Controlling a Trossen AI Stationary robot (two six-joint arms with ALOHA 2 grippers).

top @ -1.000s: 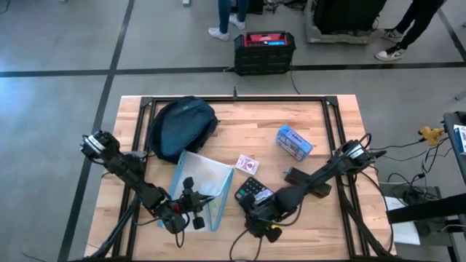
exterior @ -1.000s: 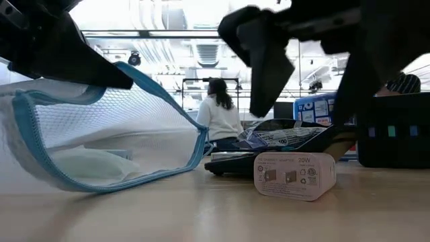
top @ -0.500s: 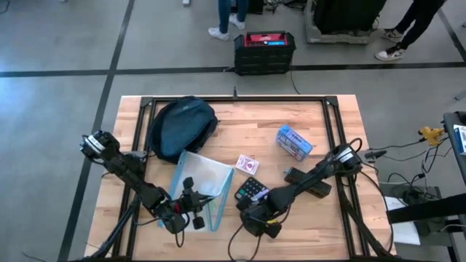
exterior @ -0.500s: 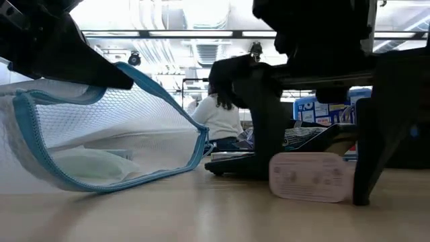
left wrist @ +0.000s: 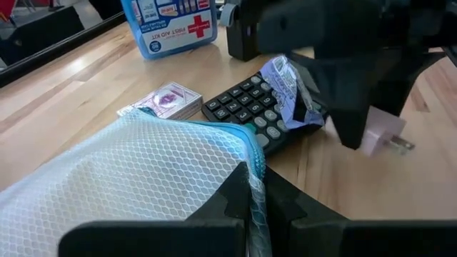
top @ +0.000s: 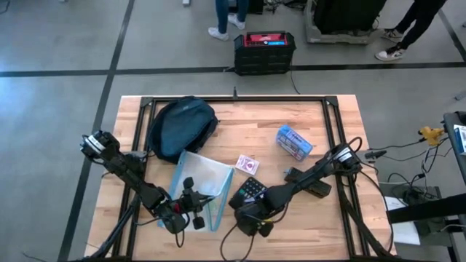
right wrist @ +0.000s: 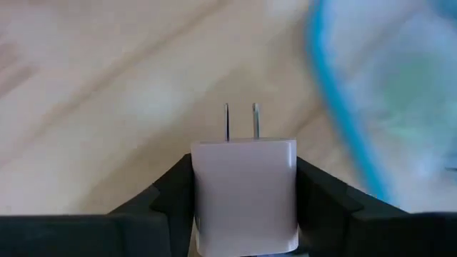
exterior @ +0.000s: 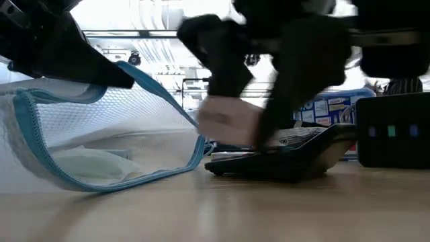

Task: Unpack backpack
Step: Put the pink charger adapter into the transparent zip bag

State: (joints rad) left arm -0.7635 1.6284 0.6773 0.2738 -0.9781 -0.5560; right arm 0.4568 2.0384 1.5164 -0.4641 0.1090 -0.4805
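From above, the backpack lies at the far left of the table, apart from both arms, and its inside cannot be seen. The left gripper sits near the front edge with its 2 fingers pressed together on the rim of a clear mesh zip pouch. The right gripper is just beside a calculator, with a card pack and a first-aid box farther back. At table level, the pouch gapes open with a pale flat item inside, and the right gripper carries a white charger clear of the wood. The left wrist view shows the pouch's blue zipper edge pinched. The right wrist view shows the charger clamped between 2 fingers, with its 2 prongs pointing outward.
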